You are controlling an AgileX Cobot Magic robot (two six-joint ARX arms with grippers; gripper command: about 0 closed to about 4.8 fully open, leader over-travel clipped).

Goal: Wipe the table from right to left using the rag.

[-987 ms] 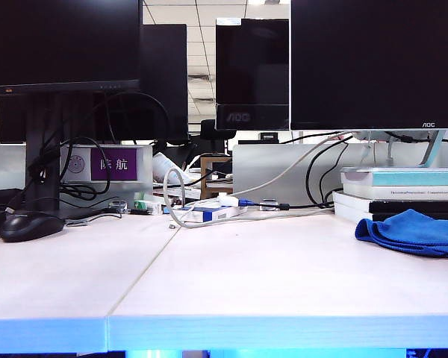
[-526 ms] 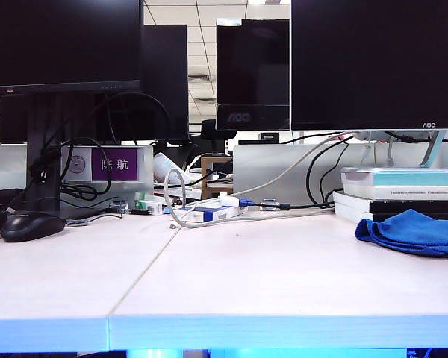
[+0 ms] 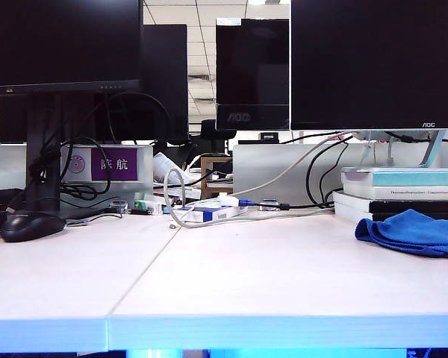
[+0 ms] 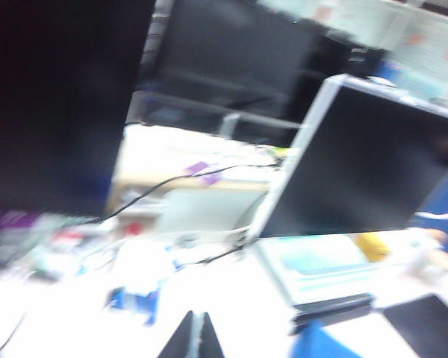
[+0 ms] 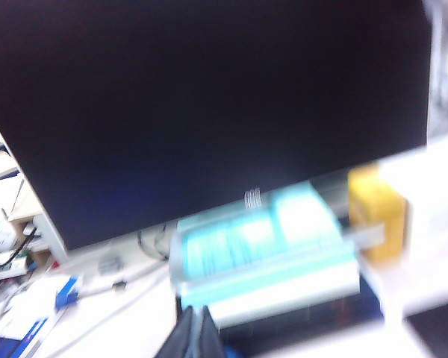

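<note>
Neither arm shows in the exterior view. Each wrist view catches only the dark tips of its own gripper at the frame's edge, and both views are blurred.

The left gripper (image 4: 192, 337) is raised above the table (image 3: 231, 276) and looks out level across the clutter toward the monitors; its two fingertips stand pressed together with nothing between them. The right gripper (image 5: 193, 333) is likewise raised and aimed at the large monitor (image 5: 209, 112) and the stack of books (image 5: 265, 257) under it; its tips are closed tight and hold nothing.

The exterior view shows what the wrist views barely catch: the rag (image 3: 413, 233) lies bunched in thick folds on the right end of the table, just in front of the books (image 3: 399, 192) and touched by no gripper. A black mouse (image 3: 30, 226) sits at the far left, and cables with a small white-and-blue box (image 3: 209, 212) lie near the seam at the back.

The left wrist view shows only a blue patch at its edge below the books, probably the rag, though the blur leaves that uncertain. Both wrist views show a yellow object (image 5: 375, 212) beside the books, too blurred to name.
</note>
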